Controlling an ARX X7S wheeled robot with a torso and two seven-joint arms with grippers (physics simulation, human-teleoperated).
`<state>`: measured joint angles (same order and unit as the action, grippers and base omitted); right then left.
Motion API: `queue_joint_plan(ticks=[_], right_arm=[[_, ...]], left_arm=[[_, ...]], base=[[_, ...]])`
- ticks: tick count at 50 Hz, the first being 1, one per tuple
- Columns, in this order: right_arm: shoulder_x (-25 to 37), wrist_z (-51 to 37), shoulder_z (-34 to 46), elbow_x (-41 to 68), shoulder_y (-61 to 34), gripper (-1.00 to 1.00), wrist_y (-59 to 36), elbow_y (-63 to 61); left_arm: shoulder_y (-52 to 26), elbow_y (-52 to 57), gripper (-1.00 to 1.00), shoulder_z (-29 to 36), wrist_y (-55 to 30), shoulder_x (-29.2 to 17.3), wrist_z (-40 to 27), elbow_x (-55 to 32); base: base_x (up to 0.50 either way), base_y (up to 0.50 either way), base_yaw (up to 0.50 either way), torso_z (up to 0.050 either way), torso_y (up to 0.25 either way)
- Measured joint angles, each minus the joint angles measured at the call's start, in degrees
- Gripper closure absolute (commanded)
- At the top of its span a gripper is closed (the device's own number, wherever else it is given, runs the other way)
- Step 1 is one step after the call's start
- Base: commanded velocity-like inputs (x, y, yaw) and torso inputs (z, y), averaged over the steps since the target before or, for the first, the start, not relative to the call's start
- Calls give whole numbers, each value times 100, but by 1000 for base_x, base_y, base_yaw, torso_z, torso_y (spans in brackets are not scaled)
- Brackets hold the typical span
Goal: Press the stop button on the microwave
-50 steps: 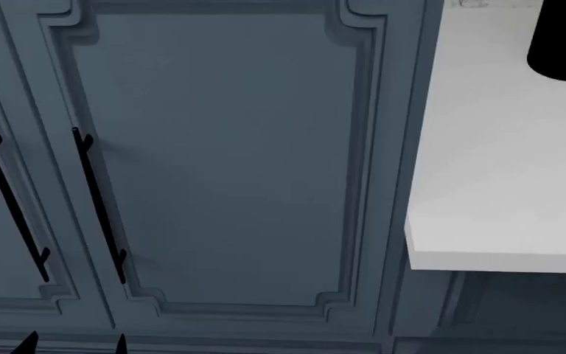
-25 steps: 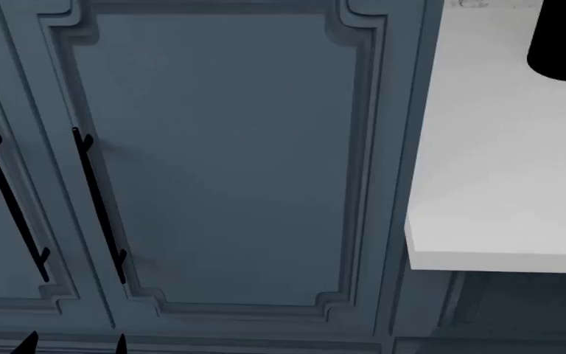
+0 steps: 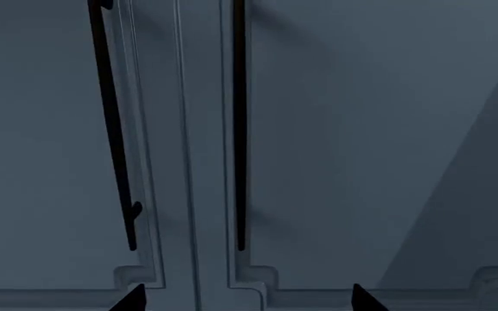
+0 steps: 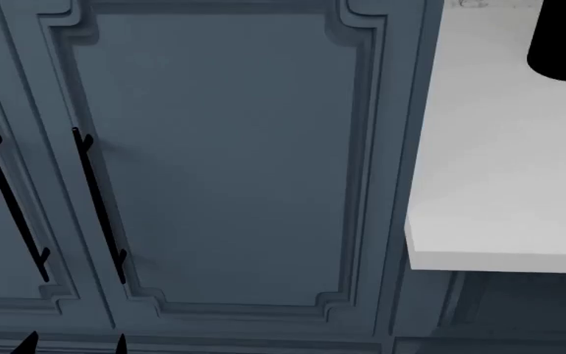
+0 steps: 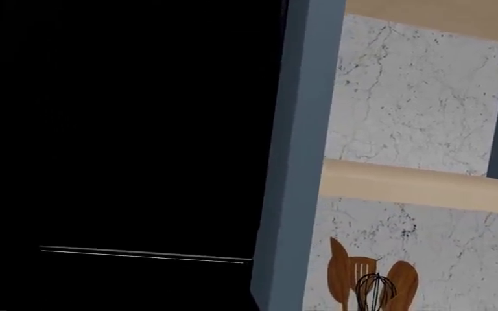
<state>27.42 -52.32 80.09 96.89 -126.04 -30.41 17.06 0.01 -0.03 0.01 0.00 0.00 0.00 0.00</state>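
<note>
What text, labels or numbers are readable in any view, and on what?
None readable in any view.
Cabinet doors and their black handles: plain, no markings.
White countertop: faint mark at its far edge, too small to read.
Large black surface in the right wrist view: only a thin pale line, no characters.
Wooden utensils: no labels.

Matt blue cabinet doors point(image 4: 214, 155), smooth white countertop point(image 4: 504, 147)

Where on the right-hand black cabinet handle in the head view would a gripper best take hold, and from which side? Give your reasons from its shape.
Probably mid-length on the black handle, approached from the front, jaws closing across its width. It is a long, thin, near-vertical bar that seems held off the blue cabinet door by end mounts, so the middle likely leaves finger room behind.
</note>
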Motion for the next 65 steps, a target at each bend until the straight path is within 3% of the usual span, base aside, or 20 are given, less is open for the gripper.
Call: queue_joint_plan(ticks=[65], right_arm=[[-1553, 1645, 142, -941, 60, 100, 344, 3056]], left_arm=[[0, 0, -100, 0, 0, 0, 0, 0]], base=[[0, 0, 0, 0, 0]])
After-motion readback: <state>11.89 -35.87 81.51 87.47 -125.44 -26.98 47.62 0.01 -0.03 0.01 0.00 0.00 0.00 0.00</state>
